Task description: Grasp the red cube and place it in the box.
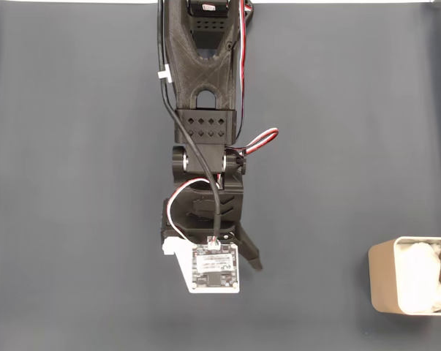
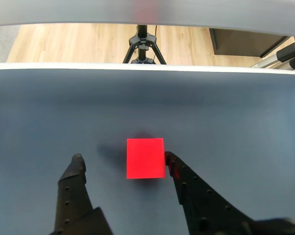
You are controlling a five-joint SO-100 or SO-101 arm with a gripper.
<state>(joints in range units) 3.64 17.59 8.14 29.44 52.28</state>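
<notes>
In the wrist view the red cube (image 2: pixel 145 158) lies on the dark grey table between my gripper (image 2: pixel 123 160) fingers. The gripper is open: the right fingertip (image 2: pixel 170 159) sits right against the cube's right side, the left fingertip (image 2: pixel 77 161) stands well clear of it. In the fixed view my arm reaches down the middle and its wrist camera board covers the cube; the gripper (image 1: pixel 227 267) points toward the near edge. The box (image 1: pixel 385 281), beige-white with white padding inside, stands at the lower right, far from the gripper.
The dark grey mat (image 1: pixel 74 183) stretches wide on both sides of the arm. In the wrist view the table's far edge (image 2: pixel 147 66) runs across, with a tripod (image 2: pixel 143 41) on a wooden floor beyond it.
</notes>
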